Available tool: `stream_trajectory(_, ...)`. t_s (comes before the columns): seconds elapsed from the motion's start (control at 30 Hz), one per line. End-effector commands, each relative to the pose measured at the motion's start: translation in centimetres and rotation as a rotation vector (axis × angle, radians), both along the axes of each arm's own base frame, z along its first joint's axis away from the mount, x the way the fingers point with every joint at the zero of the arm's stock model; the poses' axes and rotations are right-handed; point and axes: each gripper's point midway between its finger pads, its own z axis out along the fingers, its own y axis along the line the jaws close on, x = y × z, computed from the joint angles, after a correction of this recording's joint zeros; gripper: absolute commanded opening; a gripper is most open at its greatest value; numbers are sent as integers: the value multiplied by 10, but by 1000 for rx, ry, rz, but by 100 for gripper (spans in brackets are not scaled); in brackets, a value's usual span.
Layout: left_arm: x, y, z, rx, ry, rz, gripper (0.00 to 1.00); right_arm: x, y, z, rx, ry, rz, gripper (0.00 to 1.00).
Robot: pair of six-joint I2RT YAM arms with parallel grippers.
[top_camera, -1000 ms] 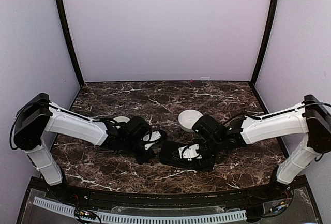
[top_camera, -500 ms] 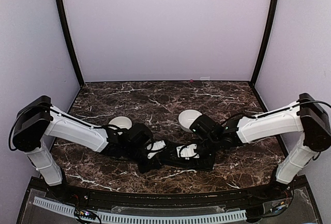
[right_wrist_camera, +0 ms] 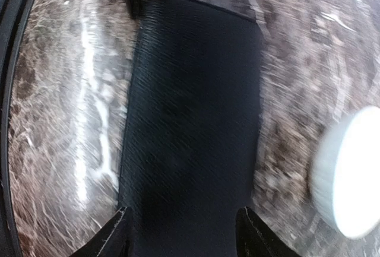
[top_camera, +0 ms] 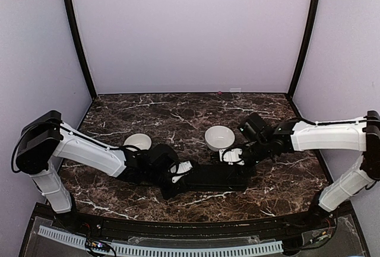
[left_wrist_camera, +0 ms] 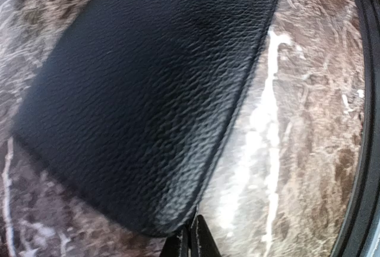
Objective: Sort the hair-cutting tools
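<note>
Near two bowls, one case; left pincer pressed together, right pincer spread.

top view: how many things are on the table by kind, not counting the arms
white bowls: 2
black case: 1
total: 3
</note>
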Motion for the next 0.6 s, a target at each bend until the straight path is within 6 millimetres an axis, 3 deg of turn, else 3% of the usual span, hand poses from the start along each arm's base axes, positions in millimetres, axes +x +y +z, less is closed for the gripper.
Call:
stream_trajectory(0.0, 24, 17, 12, 35, -66, 95, 0, 8, -20, 12, 16, -2, -31, 59)
stream_trajectory(0.3, 53, 27, 12, 87, -116, 146, 0, 14, -34, -31, -84, 25, -98, 53)
stream_trajectory(0.47, 68, 34, 11, 96, -112, 191, 0, -9, -20, -24, -66, 69, -40, 52)
stream_trajectory(0.57, 71, 32, 7, 103, -108, 192, 0, -37, -5, -23, -81, 132, 42, 53)
